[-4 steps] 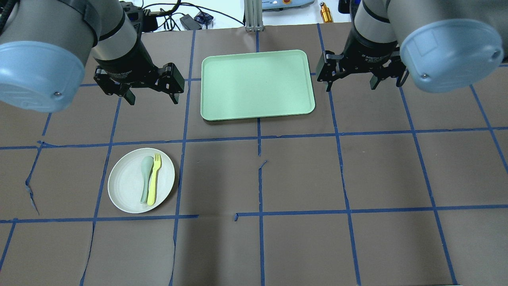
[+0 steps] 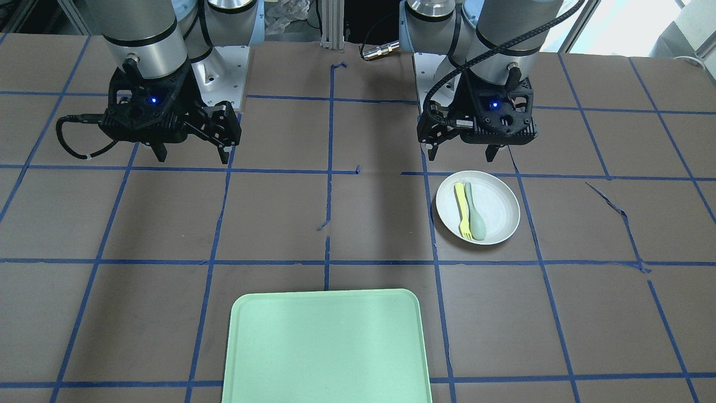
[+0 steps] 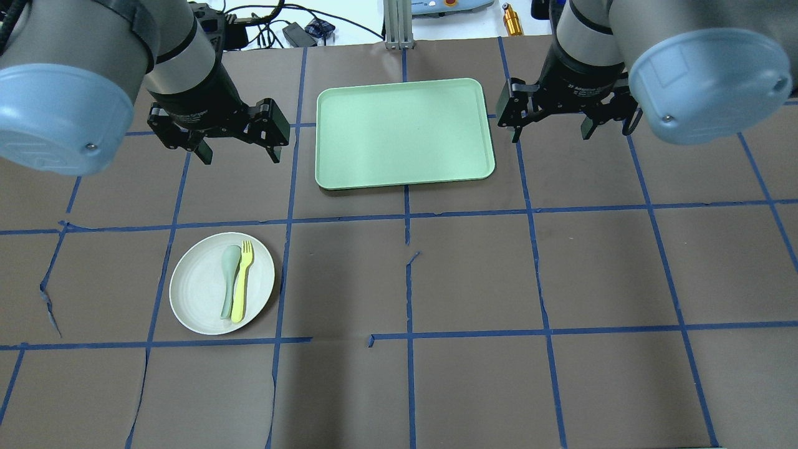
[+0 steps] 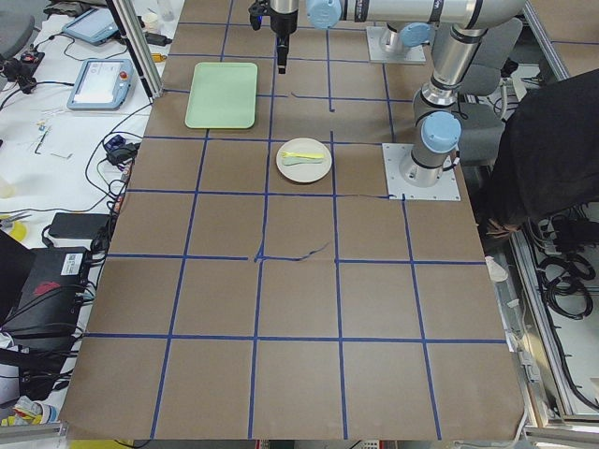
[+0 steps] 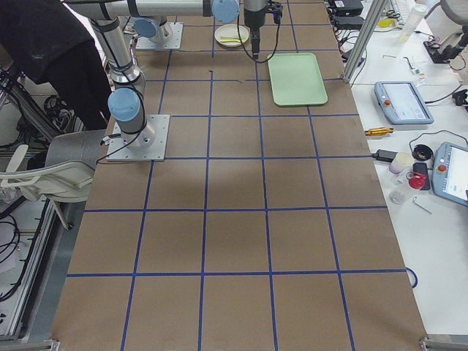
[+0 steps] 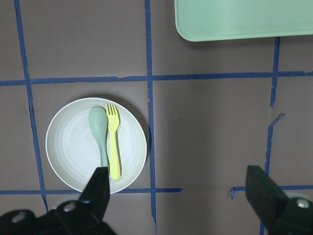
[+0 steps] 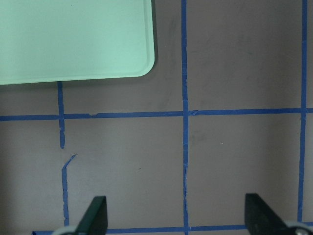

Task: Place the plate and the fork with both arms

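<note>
My left gripper (image 3: 240,156) hangs high near the plate (image 3: 193,290), jaws wide and empty. The right gripper (image 3: 551,136) is likewise wide, beside the mint-green tray (image 3: 405,131). The fork (image 3: 240,284) lies on the plate against a spoon (image 3: 228,280), so I judge it needs separating first.

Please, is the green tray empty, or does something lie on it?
Empty. The tray shows only its bare green surface; the plate, with the fork and spoon on it, sits apart on the table.
</note>
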Controlling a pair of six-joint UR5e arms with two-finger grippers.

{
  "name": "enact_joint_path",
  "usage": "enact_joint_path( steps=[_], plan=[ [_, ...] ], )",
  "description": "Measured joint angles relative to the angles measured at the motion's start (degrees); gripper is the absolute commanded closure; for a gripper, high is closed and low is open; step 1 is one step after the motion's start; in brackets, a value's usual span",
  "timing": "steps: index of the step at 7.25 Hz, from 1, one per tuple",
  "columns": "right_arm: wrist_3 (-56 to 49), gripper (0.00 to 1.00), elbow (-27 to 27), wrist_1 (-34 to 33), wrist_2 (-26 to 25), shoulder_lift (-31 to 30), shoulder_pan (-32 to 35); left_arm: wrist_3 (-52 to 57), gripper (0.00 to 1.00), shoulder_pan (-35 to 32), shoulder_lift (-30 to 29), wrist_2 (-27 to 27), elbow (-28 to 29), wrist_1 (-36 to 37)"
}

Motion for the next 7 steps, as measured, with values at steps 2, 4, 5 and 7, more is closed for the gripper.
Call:
enact_joint_path(
  steps=[2, 4, 5, 7],
  plan=[
    [0.06, 0.0, 0.19, -0.09, 0.01, 0.05, -0.01, -0.25, 0.0, -0.01, -0.23, 1.27, -0.02, 0.03],
    [0.07, 0.0, 0.27, -0.31, -0.01, 0.06, -0.02, -0.48, 0.0, -0.02, -0.26, 1.25, -0.01, 0.09],
    [0.07, 0.0, 0.3, -0.3, -0.08, 0.03, -0.02, -0.44, 0.0, -0.02, -0.27, 1.18, 0.0, 0.11],
    [0.07, 0.0, 0.33, -0.28, -0.13, 0.01, 0.0, -0.24, 0.0, -0.03, -0.32, 1.11, -0.02, 0.12]
  ],
)
